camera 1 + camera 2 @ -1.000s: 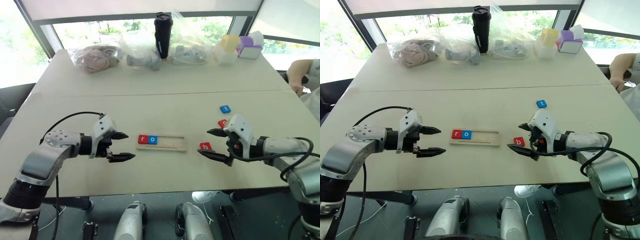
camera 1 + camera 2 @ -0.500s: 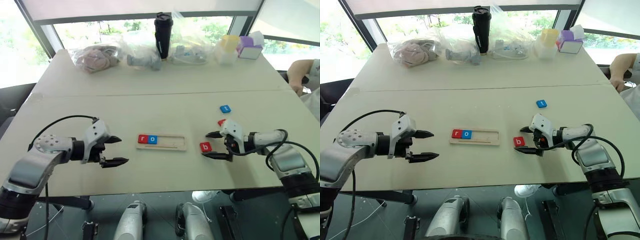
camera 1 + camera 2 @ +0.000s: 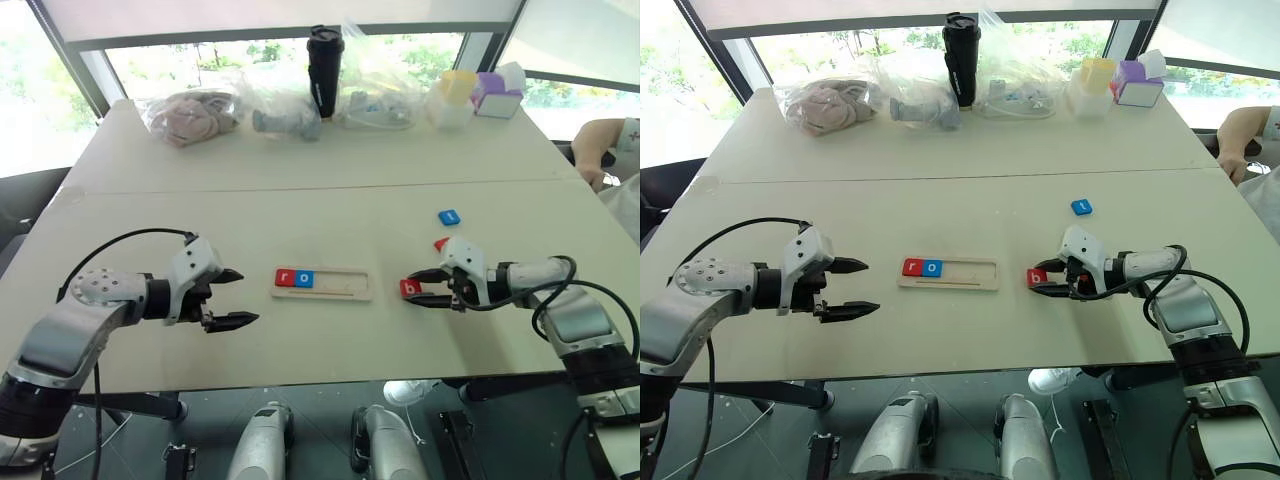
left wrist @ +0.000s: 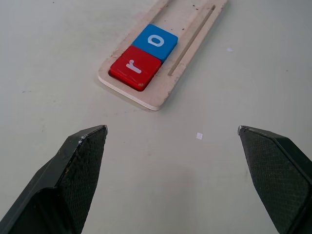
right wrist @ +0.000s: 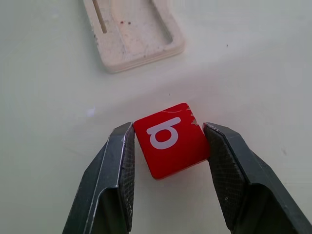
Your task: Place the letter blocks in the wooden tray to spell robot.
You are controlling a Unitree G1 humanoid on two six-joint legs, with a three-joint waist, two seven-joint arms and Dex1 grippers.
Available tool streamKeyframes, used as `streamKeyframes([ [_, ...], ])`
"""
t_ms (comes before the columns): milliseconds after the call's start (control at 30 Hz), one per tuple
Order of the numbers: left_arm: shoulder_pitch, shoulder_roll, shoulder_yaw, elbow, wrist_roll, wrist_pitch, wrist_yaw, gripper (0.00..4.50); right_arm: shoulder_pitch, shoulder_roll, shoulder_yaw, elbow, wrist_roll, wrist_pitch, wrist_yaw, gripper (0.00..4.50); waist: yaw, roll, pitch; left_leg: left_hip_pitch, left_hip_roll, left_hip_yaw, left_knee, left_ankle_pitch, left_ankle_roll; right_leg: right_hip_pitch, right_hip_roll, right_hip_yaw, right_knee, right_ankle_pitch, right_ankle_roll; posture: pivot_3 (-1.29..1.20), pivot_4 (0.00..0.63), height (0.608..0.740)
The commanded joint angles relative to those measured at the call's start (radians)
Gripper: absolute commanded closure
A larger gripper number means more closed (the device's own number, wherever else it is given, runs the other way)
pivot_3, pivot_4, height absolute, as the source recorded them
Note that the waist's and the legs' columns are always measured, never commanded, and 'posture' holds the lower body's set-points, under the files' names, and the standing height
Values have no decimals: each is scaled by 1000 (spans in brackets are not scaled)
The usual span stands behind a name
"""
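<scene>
1. Gripping the red "b" block (image 5: pixel 169 140) between both fingers, the right tool (image 3: pixel 428 286) stood low on the worktop (image 3: pixel 330 200), just beside the right end of the wooden tray (image 3: pixel 322 284).
2. The left tool (image 3: pixel 234 298) was released, jaws wide apart, to the left of the tray.
3. The red "r" block (image 4: pixel 135 68) and the blue "o" block (image 4: pixel 155 42) lay side by side at the left end of the tray.
4. A blue block (image 3: pixel 449 217) and another red block (image 3: pixel 441 243) lay on the worktop beyond the right tool.

Glossy red tile (image 5: pixel 169 140), pale rough wooden tray (image 5: pixel 134 34), matt table (image 3: pixel 330 340).
</scene>
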Motion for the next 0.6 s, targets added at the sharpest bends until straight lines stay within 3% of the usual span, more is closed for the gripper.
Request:
streamKeyframes([
  [33,-19,-4,4,-1,0,-18,-5,0,-35,33,-7,-99,18,50,-50,2912,0,0,0,0,0,0,0,0,0,0,0,0,0,0,0,0,150,740],
  [167,-25,-7,-2,4,0,-19,-4,0,-83,100,40,-149,-20,104,-127,2912,-2,0,0,0,1,1,0,0,0,-1,2,2,1,1,-1,0,150,740],
  [300,-9,-7,21,-16,-17,-5,1,0,-174,239,128,-140,-84,208,-258,2912,-4,0,0,0,2,1,0,0,0,-3,3,3,3,1,-2,0,150,740],
  [600,17,-10,53,-41,-37,12,32,0,-246,341,233,-111,-113,267,-288,2912,-2,0,0,0,2,3,1,0,0,-4,3,5,3,3,-4,0,150,740],
])
